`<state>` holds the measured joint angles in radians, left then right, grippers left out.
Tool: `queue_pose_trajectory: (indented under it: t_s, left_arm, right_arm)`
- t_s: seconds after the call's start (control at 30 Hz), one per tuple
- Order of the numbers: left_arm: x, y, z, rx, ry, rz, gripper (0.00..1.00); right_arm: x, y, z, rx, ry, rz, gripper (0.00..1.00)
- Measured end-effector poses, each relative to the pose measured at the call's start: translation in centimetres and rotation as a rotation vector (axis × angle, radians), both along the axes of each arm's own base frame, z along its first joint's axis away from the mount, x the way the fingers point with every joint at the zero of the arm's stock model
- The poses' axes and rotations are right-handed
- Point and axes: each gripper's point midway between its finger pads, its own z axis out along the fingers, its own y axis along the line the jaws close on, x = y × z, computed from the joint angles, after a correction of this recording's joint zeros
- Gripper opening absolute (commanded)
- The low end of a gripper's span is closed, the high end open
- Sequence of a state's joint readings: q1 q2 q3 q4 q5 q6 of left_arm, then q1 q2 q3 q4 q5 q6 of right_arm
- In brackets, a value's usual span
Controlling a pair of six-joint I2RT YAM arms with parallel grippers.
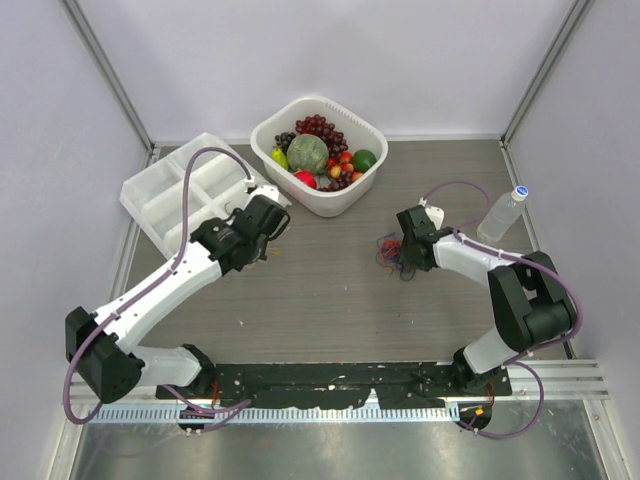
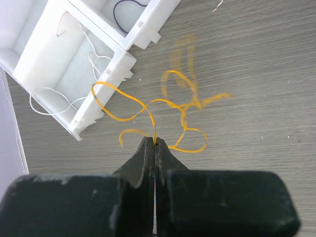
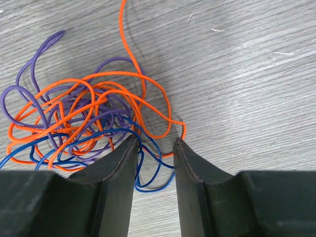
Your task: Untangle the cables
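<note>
Now: two arms are at work, each at its own spot on the brown wood-look table (image 1: 320, 300).
Left fingers: the black left gripper (image 2: 154, 143) is squeezed tight on a thin yellow bendy wire (image 2: 123, 119), pinching one strand near the middle of it.
Yellow wire: it curls out ahead of the tips in loose loops. It spreads more side to side than front to back.
Way to the tray: the white plastic tray with boxes in it (image 2: 116, 64) sits just ahead and to the left of the left fingers. One yellow loop reaches over its corner. I think the next move is to let go of the wire.
Tray, what is in it: one box holds thin white wire (image 2: 49, 89). Another box, farther off, holds a thin dark wire (image 2: 116, 14).
Right fingers: the black right gripper (image 3: 154, 143) stands half wide and grips nothing.
Messy pile: the orange wire (image 3: 126, 47), purple wire (image 3: 29, 64) and blue wire (image 3: 153, 182) lie knotted together on the table. Most of the pile is ahead and to the left of the right tips. One blue loop lies in the gap between them.
Nearer arm: the right arm is at the pile; the left arm is well apart from it.
Other things: a white plastic basket (image 1: 365, 130) full of toy fruit and a clear water bottle (image 1: 503, 212) stand farther back.
</note>
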<state>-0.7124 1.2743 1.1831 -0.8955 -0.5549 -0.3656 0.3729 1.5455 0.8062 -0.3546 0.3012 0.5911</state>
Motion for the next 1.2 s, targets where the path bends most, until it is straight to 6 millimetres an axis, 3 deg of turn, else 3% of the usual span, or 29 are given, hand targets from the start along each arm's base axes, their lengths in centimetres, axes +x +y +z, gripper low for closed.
queue_pose_trajectory:
  t_s: [0.13, 0.27, 0.4, 0.43, 0.5, 0.6, 0.77, 0.87, 1.0, 1.1, 1.2]
  left_arm:
    - [-0.2, -0.9, -0.8, -0.021, 0.029, -0.049, 0.00]
    - [-0.6, -4.0, -2.2, -0.126, 0.106, -0.150, 0.00]
    - [-0.6, -6.6, -5.0, -0.156, 0.231, -0.201, 0.00]
    - [-0.4, -7.2, -5.9, -0.153, 0.266, -0.207, 0.07]
    - [-0.1, -8.1, -8.0, -0.134, 0.335, -0.211, 0.31]
    - [-0.4, -8.2, -10.2, -0.098, 0.411, -0.208, 0.62]
    - [-0.7, -9.3, -10.0, -0.141, 0.424, -0.254, 0.91]
    - [-0.6, -10.2, -9.8, -0.182, 0.417, -0.285, 0.94]
    - [-0.2, -10.8, -10.8, -0.177, 0.442, -0.289, 0.95]
    - [0.5, -11.0, -12.8, -0.133, 0.477, -0.282, 0.95]
    - [0.6, -11.0, -15.0, -0.093, 0.521, -0.282, 0.88]
  right_arm:
    - [0.0, 0.1, 0.0, 0.005, 0.001, 0.007, 0.40]
    - [-0.2, 0.5, -0.1, 0.033, -0.010, 0.017, 0.40]
    - [-0.4, 0.7, 0.0, 0.049, -0.006, 0.030, 0.40]
    - [-0.5, 0.8, 0.0, 0.052, -0.005, 0.034, 0.40]
    - [-0.9, 0.7, 0.1, 0.055, -0.004, 0.040, 0.40]
    - [-1.3, 0.6, 0.2, 0.056, -0.002, 0.048, 0.40]
    - [-1.4, 0.7, 0.1, 0.060, 0.003, 0.052, 0.40]
    - [-1.5, 0.7, 0.1, 0.062, 0.002, 0.053, 0.40]
    - [-1.5, 0.7, 0.4, 0.064, -0.004, 0.056, 0.40]
    - [-1.5, 0.7, 0.4, 0.063, -0.006, 0.060, 0.40]
    - [-1.5, 0.8, 0.5, 0.066, -0.009, 0.063, 0.40]
